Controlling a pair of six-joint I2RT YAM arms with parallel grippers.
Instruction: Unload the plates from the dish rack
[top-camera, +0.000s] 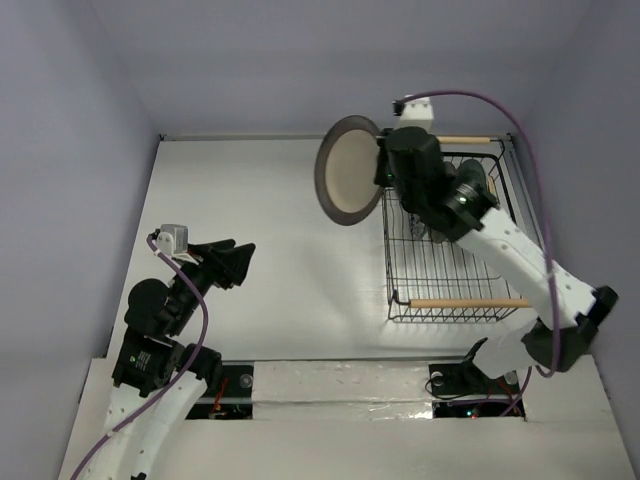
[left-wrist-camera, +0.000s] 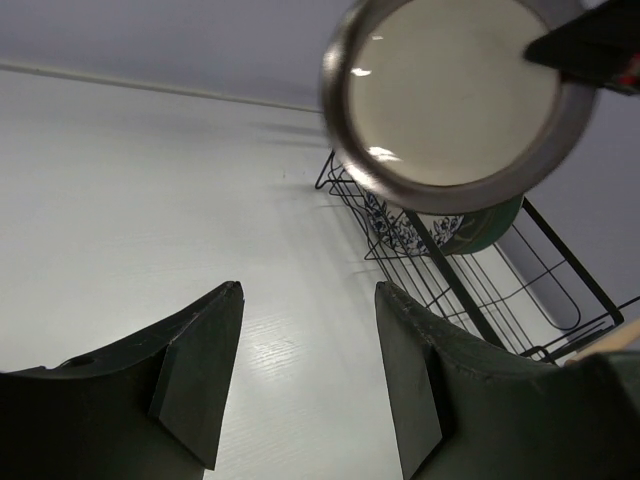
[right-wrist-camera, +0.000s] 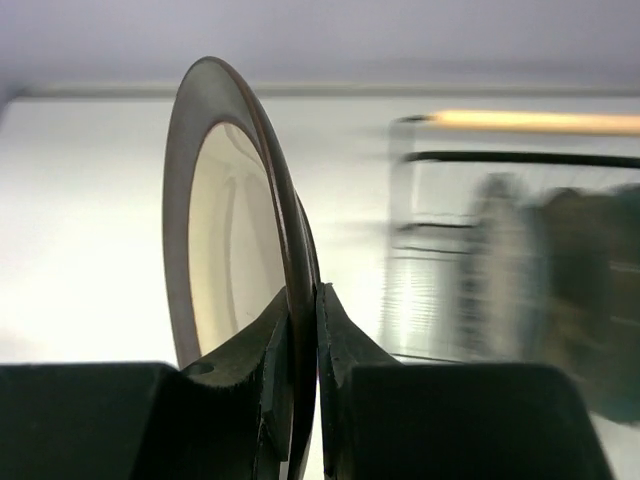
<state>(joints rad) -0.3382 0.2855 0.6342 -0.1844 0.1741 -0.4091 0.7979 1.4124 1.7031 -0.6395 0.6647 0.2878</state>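
- The left gripper (top-camera: 243, 264) hovered over the table (top-camera: 270, 200) near its left edge, fingers spread, holding nothing.
- The right gripper (top-camera: 383, 165) pinched the rim of a brown-rimmed plate (top-camera: 348, 170), upright in the air just left of the dish rack (top-camera: 387, 255).
- The dish rack sat at the far right corner, with a blue-floral plate (left-wrist-camera: 400, 232) and a teal plate (left-wrist-camera: 490, 228) standing inside.

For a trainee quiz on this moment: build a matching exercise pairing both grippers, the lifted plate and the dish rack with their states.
Column one:
1. left gripper
2. right gripper
3. brown-rimmed plate
4. dish rack

Column two:
A. held upright on edge, left of the rack
B. open, holding nothing
C. black wire with wooden handles
D. shut on a plate's rim

Pairs: 1-B, 2-D, 3-A, 4-C.
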